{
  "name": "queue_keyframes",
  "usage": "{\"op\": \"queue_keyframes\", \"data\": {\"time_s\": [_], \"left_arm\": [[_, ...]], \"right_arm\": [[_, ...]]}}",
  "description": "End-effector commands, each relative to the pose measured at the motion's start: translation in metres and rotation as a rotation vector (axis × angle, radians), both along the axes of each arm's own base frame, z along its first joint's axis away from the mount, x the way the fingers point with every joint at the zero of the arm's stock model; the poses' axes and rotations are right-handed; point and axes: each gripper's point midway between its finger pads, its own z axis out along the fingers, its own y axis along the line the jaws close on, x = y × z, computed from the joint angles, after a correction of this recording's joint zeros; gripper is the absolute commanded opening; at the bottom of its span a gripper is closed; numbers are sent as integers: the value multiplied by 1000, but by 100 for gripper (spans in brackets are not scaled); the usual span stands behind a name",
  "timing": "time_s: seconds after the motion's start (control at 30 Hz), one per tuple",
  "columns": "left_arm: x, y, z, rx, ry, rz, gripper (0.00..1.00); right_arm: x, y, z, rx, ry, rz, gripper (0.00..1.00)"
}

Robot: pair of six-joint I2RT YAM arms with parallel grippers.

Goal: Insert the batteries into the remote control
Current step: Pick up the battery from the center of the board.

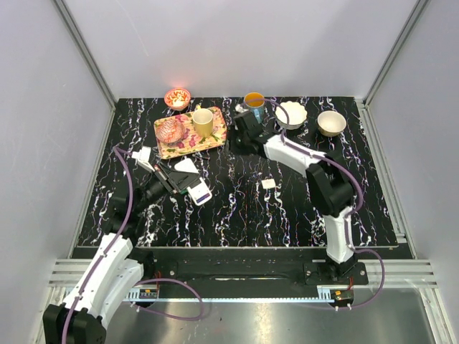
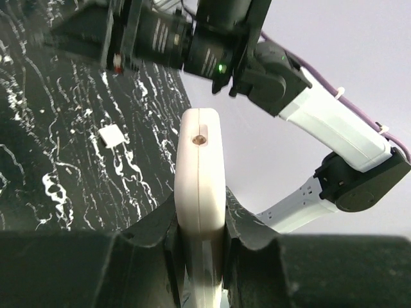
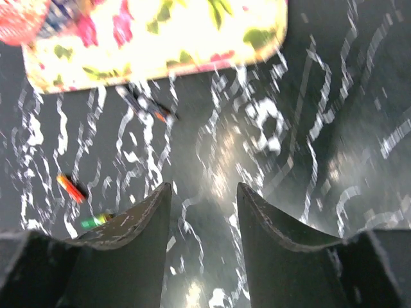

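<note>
Left end effector (image 2: 200,226) grips remote control (image 2: 200,160); right end effector (image 3: 204,196) gapes.

The black marbled table (image 1: 251,215) holds a floral tray (image 1: 215,140), 2 white bowls (image 1: 290,115) (image 1: 331,123), a square cover (image 1: 268,183) and batteries (image 3: 70,187).

Bright, even overhead light. Motion blur smears the right wrist view, and glare streaks the glossy table (image 3: 221,151). The remote control (image 2: 200,186) is sharp and brightly lit.
</note>
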Motion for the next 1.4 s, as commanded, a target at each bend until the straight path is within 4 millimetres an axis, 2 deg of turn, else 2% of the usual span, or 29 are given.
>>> {"op": "queue_keyframes", "data": {"time_s": [0.0,0.03,0.23,0.43,0.9,1.0,1.2,1.37], "left_arm": [[3,4,21,-9,-20,10,0],[3,4,19,-2,-11,11,0],[2,4,24,31,-21,6,0],[-2,2,35,24,-47,-11,0],[-9,-2,32,19,-57,-34,0],[-9,-3,31,16,-55,-36,0],[-9,-2,30,16,-53,-35,0],[-11,-2,29,15,-54,-36,0]], "right_arm": [[37,35,18,33,-81,60,52],[46,44,12,28,-87,68,52],[52,72,-22,-46,-101,53,61],[46,93,-41,-78,-99,87,62],[50,102,-65,-163,-130,177,59],[51,105,-68,-173,-141,205,57],[43,112,-73,-207,-139,248,46],[34,108,-82,-292,-123,256,41]]}}
